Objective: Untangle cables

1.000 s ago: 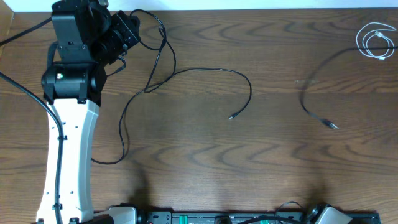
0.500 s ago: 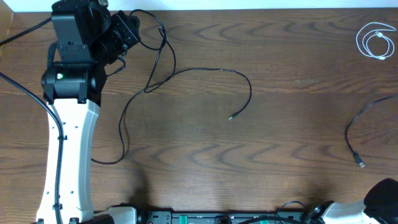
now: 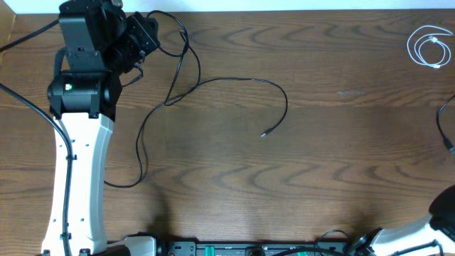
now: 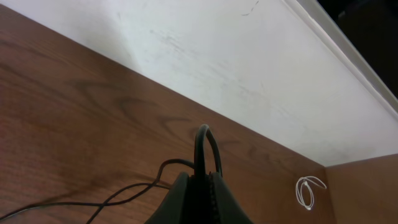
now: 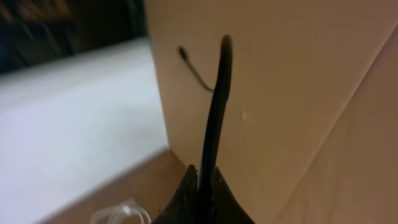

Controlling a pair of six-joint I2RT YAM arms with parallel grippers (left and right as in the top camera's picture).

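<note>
Overhead, the long black cable sprawls across the left half of the desk: from the far left corner it drops in loose loops, one strand trailing down beside the white left arm, another arching to the right and curling back to a small plug end that lies near the middle of the wood. Its upper end sits in the left gripper, whose fingers are pressed together on a short upright loop of that cable, as the left wrist view shows. The white cable lies on its own as a small coil in the far right corner, well apart from both black ones. A second black cable shows only as a short curve at the right edge of the desk, running out of view. In the right wrist view the right gripper is clamped on a black cable that rises straight up from between its fingers, its free end hanging against a pale wall
</note>
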